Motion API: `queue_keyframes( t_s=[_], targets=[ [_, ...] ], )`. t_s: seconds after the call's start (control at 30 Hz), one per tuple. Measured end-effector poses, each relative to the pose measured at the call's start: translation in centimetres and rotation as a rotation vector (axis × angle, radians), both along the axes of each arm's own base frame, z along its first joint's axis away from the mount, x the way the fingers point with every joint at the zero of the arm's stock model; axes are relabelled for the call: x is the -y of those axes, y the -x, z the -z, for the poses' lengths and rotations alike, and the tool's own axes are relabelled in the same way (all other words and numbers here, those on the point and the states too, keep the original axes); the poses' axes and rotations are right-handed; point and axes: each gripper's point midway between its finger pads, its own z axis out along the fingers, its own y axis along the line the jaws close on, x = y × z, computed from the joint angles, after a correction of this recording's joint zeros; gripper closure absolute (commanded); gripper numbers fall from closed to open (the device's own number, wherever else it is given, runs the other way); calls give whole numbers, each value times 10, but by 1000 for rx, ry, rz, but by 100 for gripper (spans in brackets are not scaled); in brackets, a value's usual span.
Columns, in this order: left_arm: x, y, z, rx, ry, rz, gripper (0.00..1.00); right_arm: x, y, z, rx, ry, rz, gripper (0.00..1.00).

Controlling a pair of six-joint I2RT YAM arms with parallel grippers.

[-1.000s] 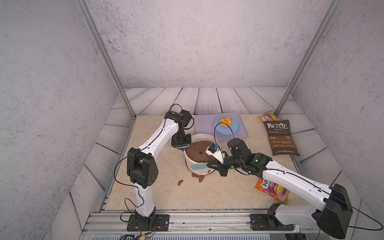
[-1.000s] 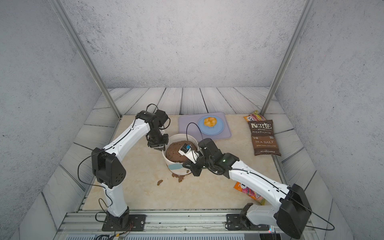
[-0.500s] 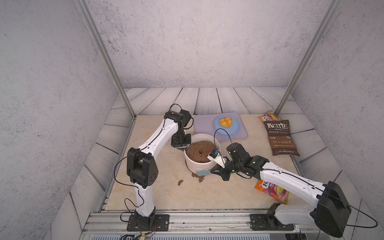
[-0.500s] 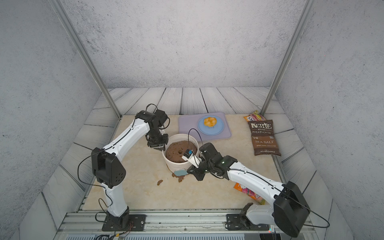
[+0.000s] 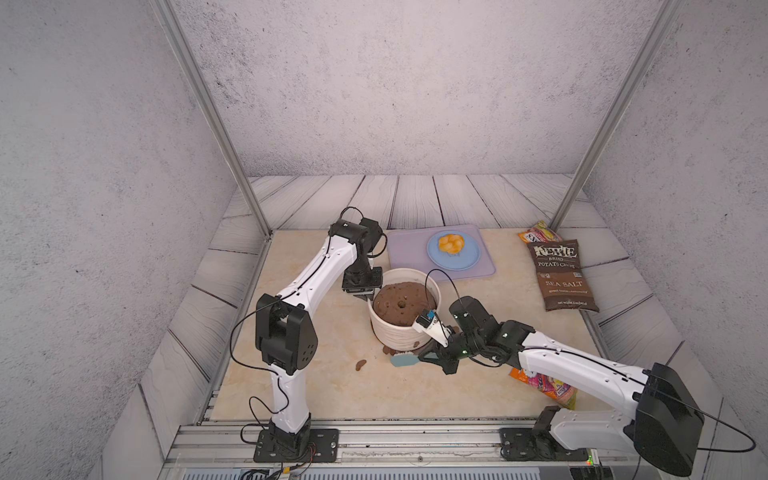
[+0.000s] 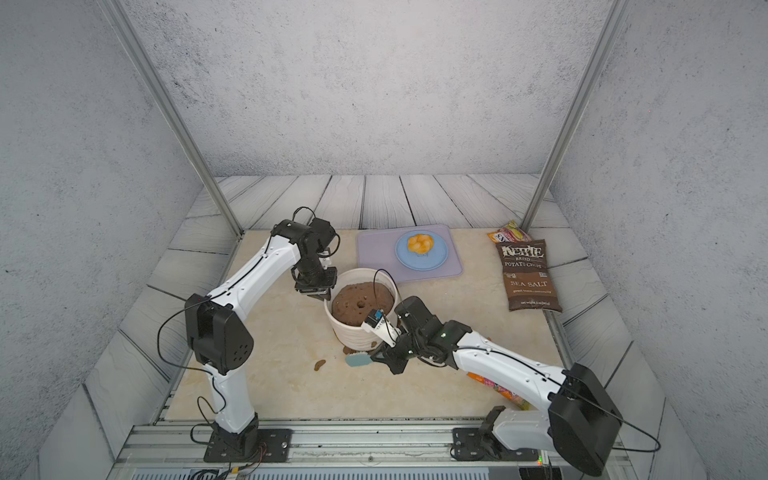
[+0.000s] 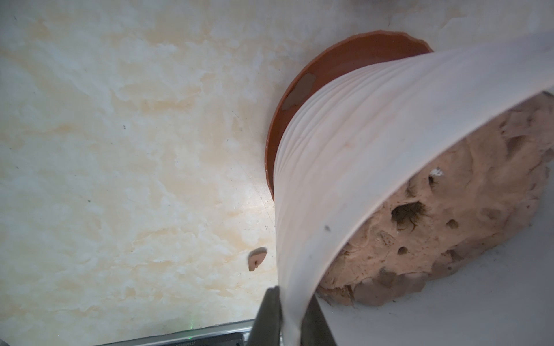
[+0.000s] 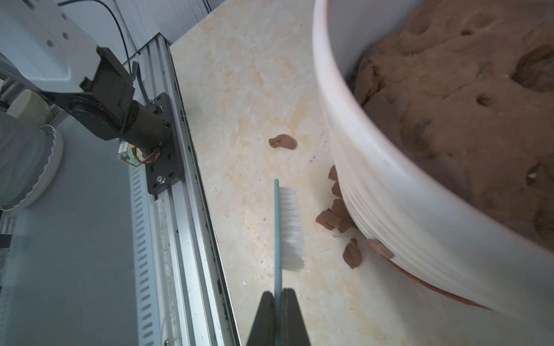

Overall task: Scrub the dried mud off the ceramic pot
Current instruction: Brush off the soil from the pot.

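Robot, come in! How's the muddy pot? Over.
Left gripper shut on ceramic pot rim. Right gripper shut on brush, bristles off the wall. Dried mud flake low on wall. Loose flakes on table by base.

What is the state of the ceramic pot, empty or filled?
Filled. The ceramic pot holds a brown soil mound with a hole in its middle; in both top views it covers nearly the whole opening.

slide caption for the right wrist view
Right gripper holds a teal brush beside the ceramic pot, dried mud at its base.
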Motion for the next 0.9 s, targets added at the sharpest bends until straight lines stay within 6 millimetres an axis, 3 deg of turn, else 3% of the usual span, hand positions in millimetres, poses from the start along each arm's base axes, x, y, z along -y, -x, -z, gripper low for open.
queue_keyframes(
  t_s=[0.2, 0.9],
  targets=[
    [-2, -7, 0, 11, 5, 60, 100, -8, 0, -17, -29, -77, 17, 100],
    [-17, -54, -2, 175, -117, 350, 100, -6, -7, -40, 29, -44, 13, 100]
  ],
)
